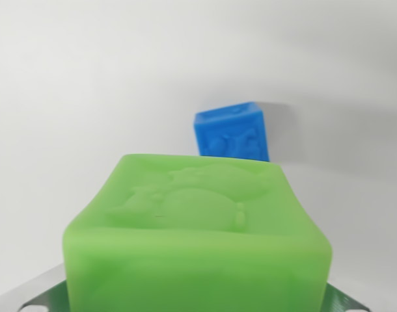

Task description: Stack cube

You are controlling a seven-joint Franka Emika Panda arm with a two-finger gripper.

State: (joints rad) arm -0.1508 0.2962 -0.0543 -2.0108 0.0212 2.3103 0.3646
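wrist view | looks forward past fingers | very near green cube | blue cube behind

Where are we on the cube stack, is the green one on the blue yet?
Not yet. Apparently done: the soft green embossed cube fills the wrist view's foreground between the gripper fingers, metal tips showing at both bottom corners, so it looks grasped. In hand: carrying it. Left: the smaller-looking blue embossed cube sits apart on the white surface, nothing on top; green must still be placed there and released.
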